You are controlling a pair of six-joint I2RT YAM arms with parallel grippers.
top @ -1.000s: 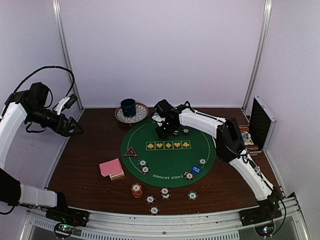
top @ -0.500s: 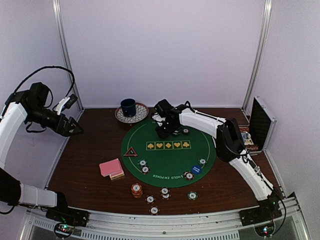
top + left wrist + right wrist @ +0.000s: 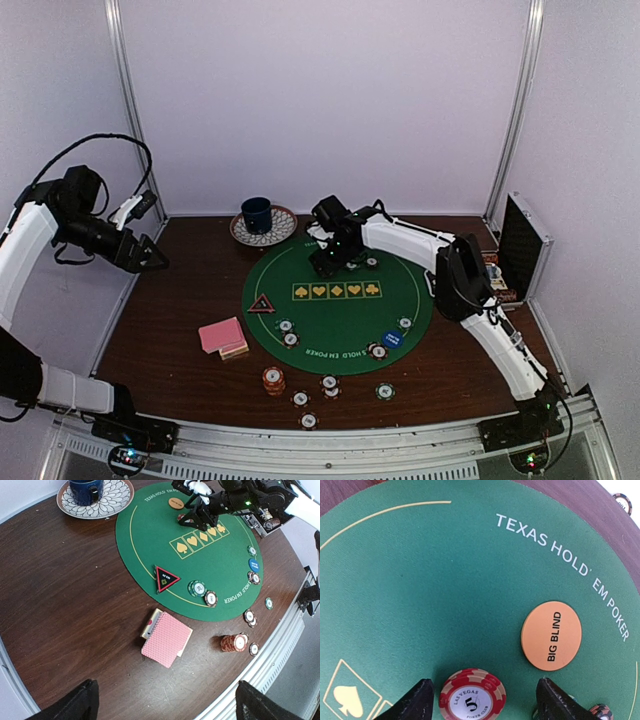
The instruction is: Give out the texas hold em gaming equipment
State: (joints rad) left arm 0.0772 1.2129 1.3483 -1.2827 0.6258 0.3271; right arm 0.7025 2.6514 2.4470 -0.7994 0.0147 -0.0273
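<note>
In the right wrist view a short stack of red poker chips [image 3: 472, 698] lies on the green poker mat [image 3: 420, 580], loose between the spread fingers of my right gripper [image 3: 482, 701], which is open. The orange "big blind" button [image 3: 551, 635] lies just beyond it. From above, the right gripper [image 3: 335, 258] hovers low over the mat's far edge. My left gripper [image 3: 150, 258] hangs open and high at the left, holding nothing. Pink-backed cards [image 3: 167, 639], an orange chip stack [image 3: 234, 642], the red-rimmed triangle [image 3: 167, 578] and the blue button [image 3: 254, 564] show below it.
A dark blue mug [image 3: 257, 213] stands on a patterned plate [image 3: 279, 229] behind the mat. An open chip case [image 3: 520, 250] stands at the right table edge. Single chips lie scattered along the mat's near rim and by the table's front edge [image 3: 308, 420].
My right gripper's jaws have spread apart, and the red chips now lie free on the mat between them. The left arm has barely moved.
</note>
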